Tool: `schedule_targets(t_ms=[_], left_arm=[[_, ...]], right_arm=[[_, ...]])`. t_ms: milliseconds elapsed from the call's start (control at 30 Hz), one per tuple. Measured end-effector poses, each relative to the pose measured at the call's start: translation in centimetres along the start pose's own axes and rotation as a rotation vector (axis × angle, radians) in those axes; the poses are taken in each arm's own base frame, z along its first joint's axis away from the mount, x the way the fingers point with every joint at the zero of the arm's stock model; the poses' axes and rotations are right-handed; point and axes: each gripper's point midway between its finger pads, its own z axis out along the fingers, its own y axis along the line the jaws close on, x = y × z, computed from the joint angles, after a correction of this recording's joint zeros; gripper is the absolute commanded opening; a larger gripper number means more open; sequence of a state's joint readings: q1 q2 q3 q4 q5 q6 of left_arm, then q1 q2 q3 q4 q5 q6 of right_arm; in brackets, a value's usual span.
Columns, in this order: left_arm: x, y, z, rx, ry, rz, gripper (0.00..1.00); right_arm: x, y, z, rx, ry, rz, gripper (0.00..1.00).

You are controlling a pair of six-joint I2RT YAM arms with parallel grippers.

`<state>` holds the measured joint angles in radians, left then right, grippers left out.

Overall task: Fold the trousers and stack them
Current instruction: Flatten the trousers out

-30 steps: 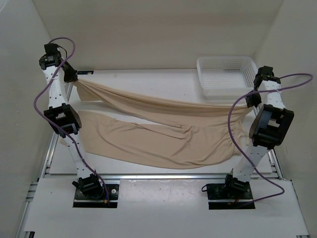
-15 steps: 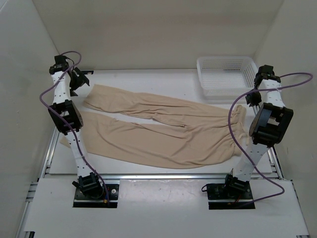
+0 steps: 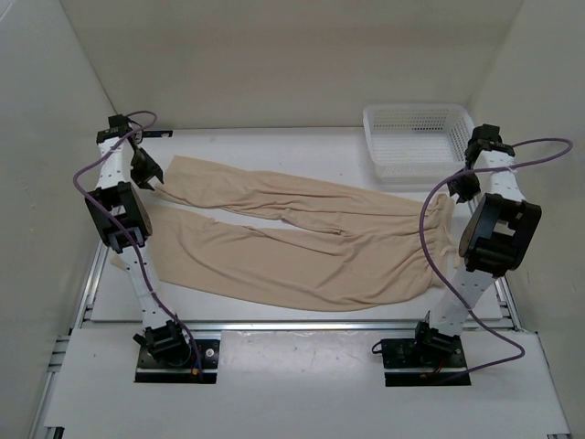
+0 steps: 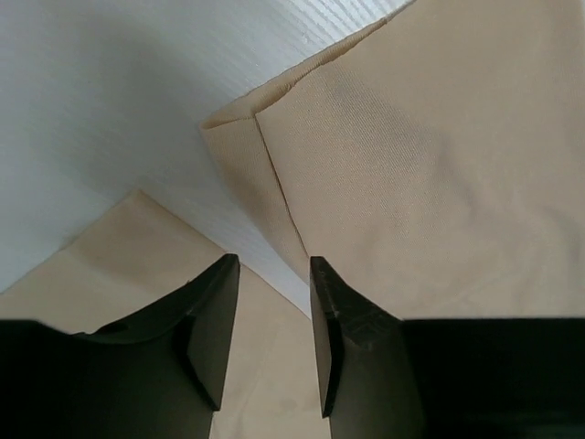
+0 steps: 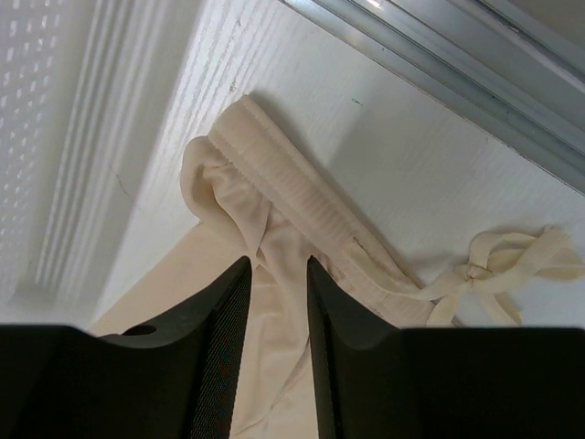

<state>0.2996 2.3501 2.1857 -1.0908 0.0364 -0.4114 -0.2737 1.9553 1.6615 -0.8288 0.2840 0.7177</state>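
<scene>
The beige trousers (image 3: 302, 247) lie spread flat on the white table, both legs running left and the waist at the right. My left gripper (image 3: 149, 174) hovers over the far leg's hem. In the left wrist view its jaws (image 4: 270, 274) stand apart with nothing between them, above the hem corner (image 4: 274, 128) and a strip of bare table. My right gripper (image 3: 457, 190) sits over the bunched waistband (image 5: 274, 192). In the right wrist view the right gripper (image 5: 277, 274) is open, with fabric lying beneath the gap. The drawstring bow (image 5: 512, 261) trails to the right.
A white mesh basket (image 3: 416, 137) stands at the back right, close beside the right gripper; its wall (image 5: 37, 91) shows in the right wrist view. An aluminium rail (image 5: 457, 55) runs along the table's right edge. White walls enclose the table on three sides.
A second ago both grippers held the far leg and waist stretched in the air. Both have let go, the fabric has dropped flat, and the left gripper has come down near the hem.
</scene>
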Motion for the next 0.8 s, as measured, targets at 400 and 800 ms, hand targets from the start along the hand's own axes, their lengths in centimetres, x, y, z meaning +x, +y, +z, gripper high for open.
schedule_targets(t_ms=[400, 800], left_arm=[[2.7, 0.0, 5.1, -0.036, 0.102, 0.004, 0.11], [1.8, 1.2, 2.9, -0.074, 0.055, -0.016, 0.11]], right_arm=[[0.7, -1.4, -2.6, -0.022, -0.020, 0.003, 0.36], [-0.1, -1.4, -5.1, -0.058, -0.063, 0.004, 0.36]])
